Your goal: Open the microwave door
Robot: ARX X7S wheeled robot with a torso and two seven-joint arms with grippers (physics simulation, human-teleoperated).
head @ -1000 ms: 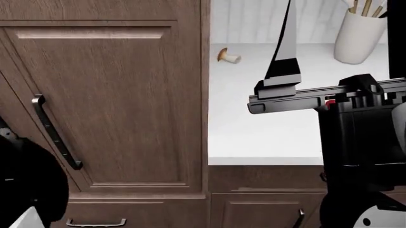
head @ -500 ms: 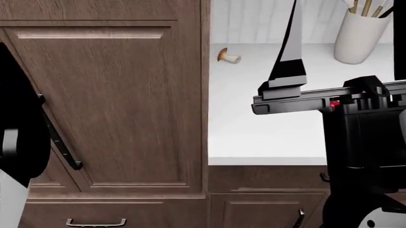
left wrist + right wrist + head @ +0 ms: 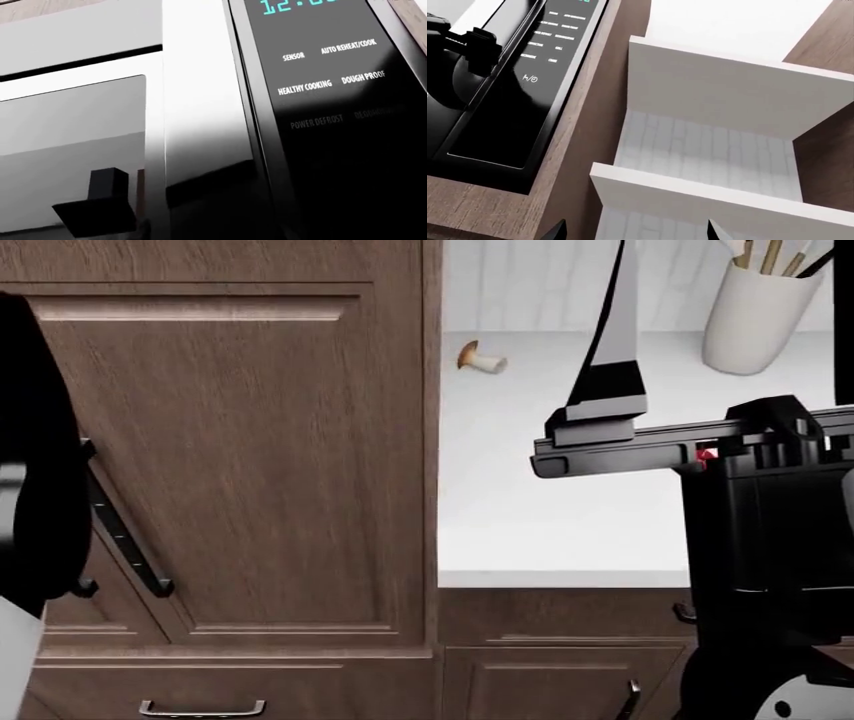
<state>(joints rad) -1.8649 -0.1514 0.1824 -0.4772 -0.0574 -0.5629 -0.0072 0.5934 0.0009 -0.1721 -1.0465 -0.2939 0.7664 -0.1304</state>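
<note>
The microwave (image 3: 200,100) fills the left wrist view from very close: grey door window (image 3: 67,145), silver vertical strip, black control panel (image 3: 327,75) with a lit clock. A dark blocky shape (image 3: 93,205) shows low on the door; I cannot tell whether it is a finger or a reflection. In the right wrist view the microwave (image 3: 527,85) sits in a wood surround, and my left gripper (image 3: 467,50) is a black mass against the door's front. My right gripper (image 3: 634,232) is open, its fingertips (image 3: 558,232) wide apart, facing white shelves. The microwave is out of the head view.
A tall brown cabinet door (image 3: 240,460) with a black bar handle (image 3: 127,530) stands left of a white counter (image 3: 547,520). A mushroom (image 3: 478,358) and a white utensil holder (image 3: 754,315) sit at the back. White shelves (image 3: 714,100) lie right of the microwave.
In the head view my left arm rose from the lower left corner up along the left edge, now covering part of the cabinet handle. The right arm barely shifted.
</note>
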